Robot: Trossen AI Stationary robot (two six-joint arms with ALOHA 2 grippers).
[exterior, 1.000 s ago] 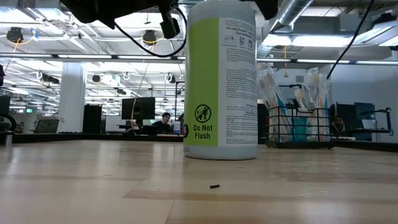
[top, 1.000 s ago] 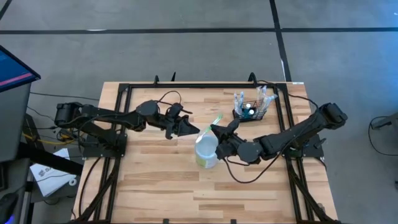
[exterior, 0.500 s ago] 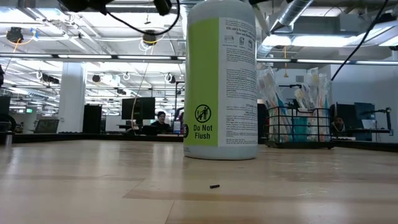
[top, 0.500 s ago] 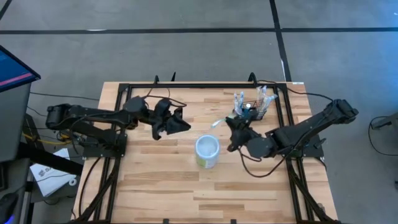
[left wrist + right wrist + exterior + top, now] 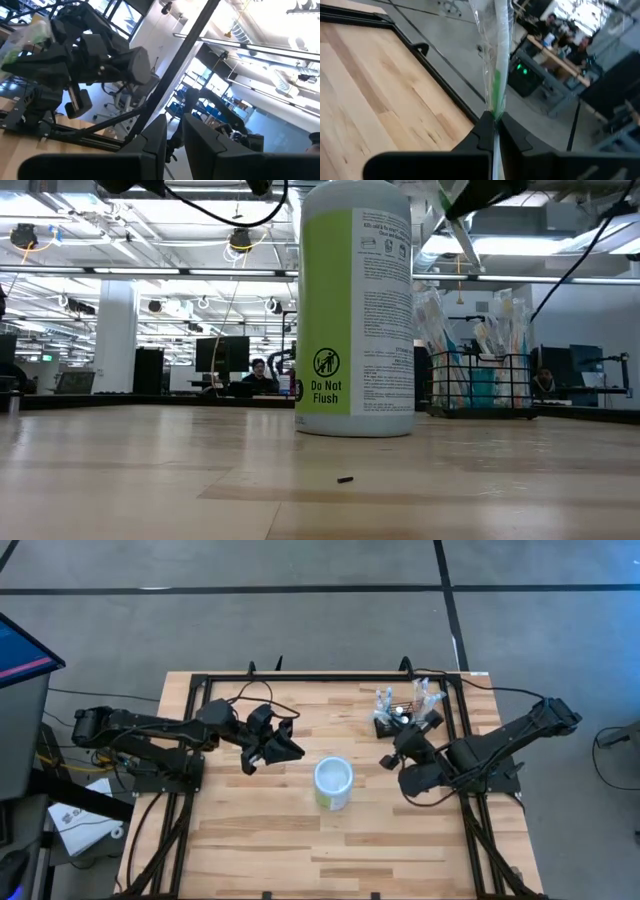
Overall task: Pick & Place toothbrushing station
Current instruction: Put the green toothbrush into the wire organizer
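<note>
1. Carrying a wrapped toothbrush [image 5: 495, 60] pinched at its lower end, the right gripper [image 5: 492, 131] has its fingers fully closed on it; in the high view it hangs just beside the toothbrushing station [image 5: 402, 712].
2. The station, a black mesh basket already holding several wrapped brushes, sits at the table's far right, well apart from the white-and-green cup [image 5: 333, 783] at mid-table.
3. The next move probably calls for tipping the brush upright and centring it over a free gap among the standing brushes before lowering.
4. Releasing should wait until the handle is inside the wire wall; otherwise it could tip out.
5. The left gripper [image 5: 170, 132] waits left of the cup, fingers slightly apart, holding nothing.
</note>
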